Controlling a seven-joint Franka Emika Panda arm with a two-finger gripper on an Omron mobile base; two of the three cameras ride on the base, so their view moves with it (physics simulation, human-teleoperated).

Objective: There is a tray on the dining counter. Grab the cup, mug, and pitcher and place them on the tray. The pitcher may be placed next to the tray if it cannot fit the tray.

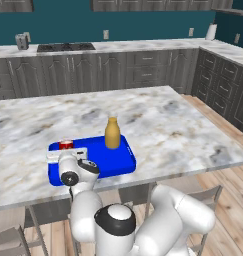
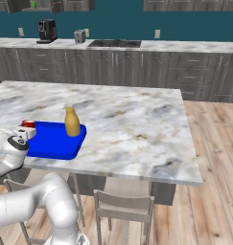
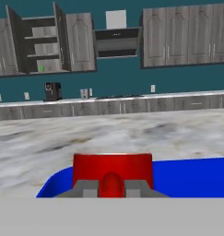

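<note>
Two of three vessels sit on the tray (image 1: 115,161): the pitcher (image 1: 112,133) upright near the tray's far rim, and the mug (image 3: 112,169) upright at the tray's left end, by the tray's far rim. Gripper (image 3: 112,188) is right at the mug, jaws nearly together around a rounded red part low on its near side, likely the handle; whether they pinch it or have just begun to let go I cannot tell, since the finger tips (image 3: 87,189) sit tight on both sides with red between them. Mug lies straight ahead of the jaws, touching or nearly so, long axis vertical, bottom apparently on the tray floor. Dining counter (image 1: 158,120) carries the tray close to its near edge, toward the left corner. A small green thing, maybe the cup (image 3: 41,68), stands on a shelf in an open wall cabinet far behind, too small to confirm. Judgement: mug placement looks about done; next is releasing and backing off straight toward the near edge without tipping the mug, then fetching the cup.
</note>
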